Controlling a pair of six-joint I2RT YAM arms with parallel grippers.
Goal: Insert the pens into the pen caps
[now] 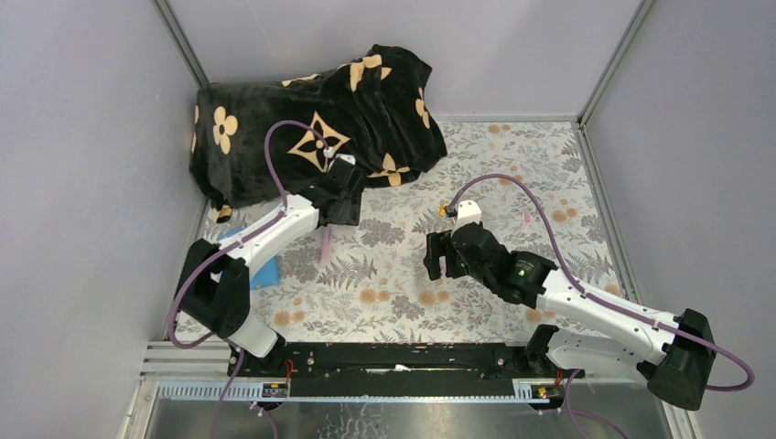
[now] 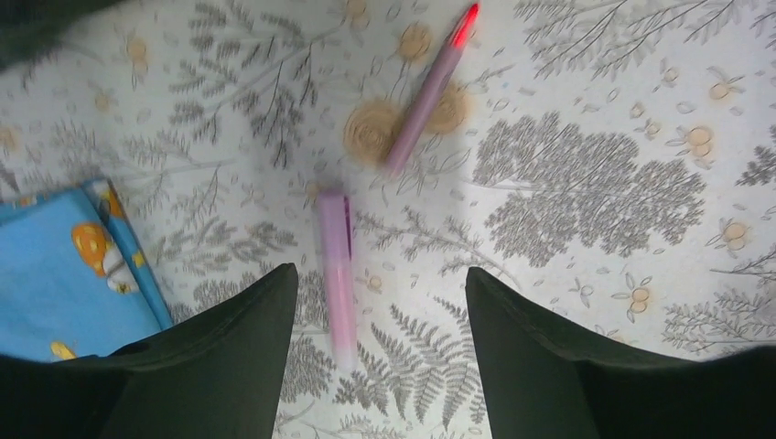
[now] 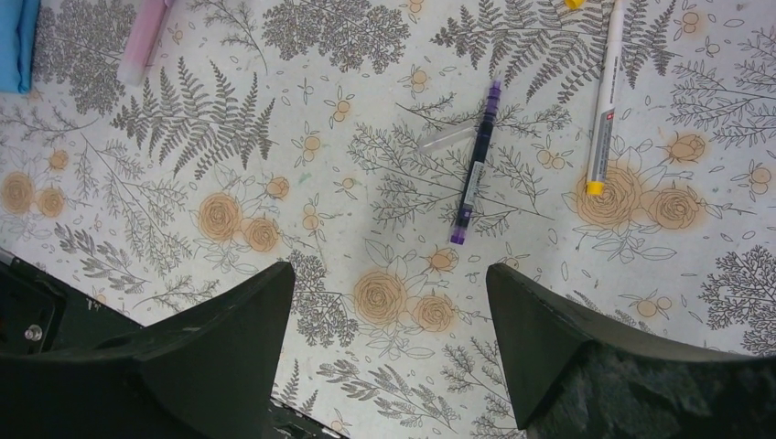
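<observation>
In the left wrist view a blurred pink pen [image 2: 335,274] with a lilac upper part lies on the cloth between my open left gripper's [image 2: 380,274] fingers, nearer the left one. A second pinkish pen with a red tip [image 2: 424,96] lies farther out. From above, the left gripper [image 1: 340,215] hovers just past the pink pen [image 1: 326,245]. My right gripper [image 3: 389,270] is open and empty above the cloth. Beyond it lie a dark blue pen [image 3: 475,166] beside a clear cap [image 3: 443,138], a white pen with a yellow end [image 3: 603,96], and an orange-yellow cap [image 3: 574,3].
A blue folded cloth [image 1: 261,267] lies left of the pink pen, also in the left wrist view [image 2: 64,265]. A black blanket with tan flowers [image 1: 311,119] is heaped at the back left. A small pink piece [image 1: 527,218] lies at the right. Grey walls enclose the floral cloth [image 1: 384,293].
</observation>
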